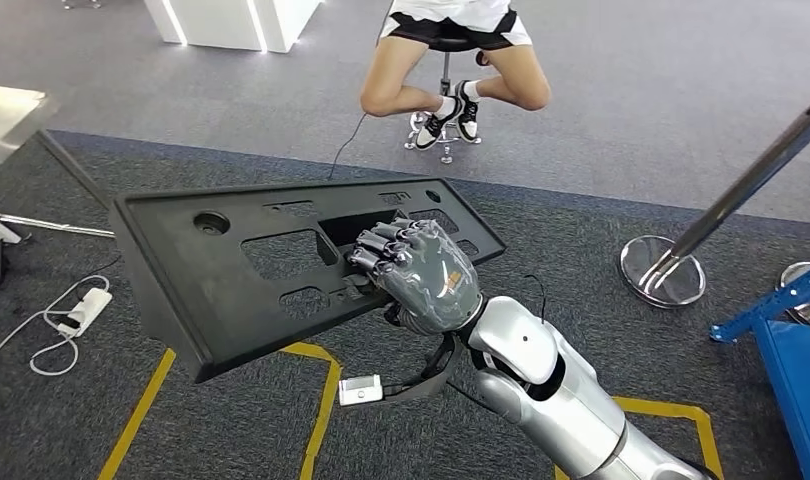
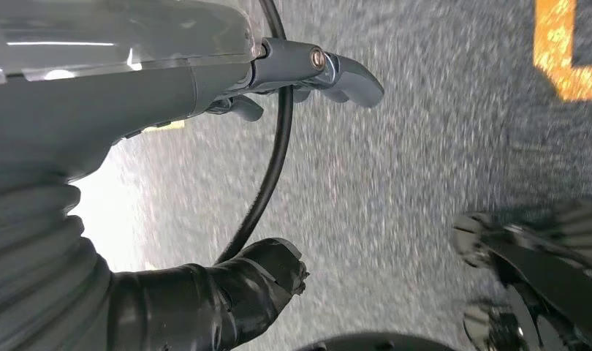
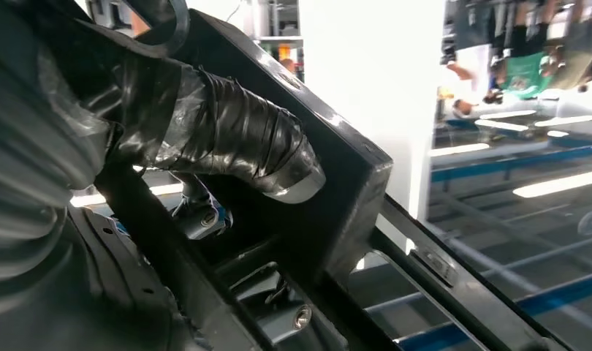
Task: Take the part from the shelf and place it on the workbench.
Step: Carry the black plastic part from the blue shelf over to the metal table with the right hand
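The part [image 1: 231,290], a long flat black plastic panel with rectangular cut-outs and a round hole near one end, is held in the air above the grey carpet [image 1: 631,60], tilted, with its far end toward the left of the head view. No label or lettering can be read on it. It is gripped by the right hand [image 1: 421,275]: the fingers [image 1: 376,245] are curled over the edge of a central cut-out, and in the right wrist view the tape-wrapped thumb [image 3: 227,139] is seen pressed against the panel's thick edge [image 3: 337,197].

The left hand [image 2: 205,110] is seen over blurred carpet in the left wrist view; its thumb [image 2: 242,281] and fingers are apart and nothing is held.

Below the part, yellow tape lines [image 1: 321,400] are marked on the carpet. A white power strip [image 1: 86,312] with a looped white cable lies at left. A small white device [image 1: 361,390] hangs under the right wrist. A seated person's legs [image 1: 451,80] on a wheeled stool are seen beyond the part. A chrome post [image 1: 751,180] on a round base stands at right, just beside a blue metal frame [image 1: 781,320]. No container is seen.
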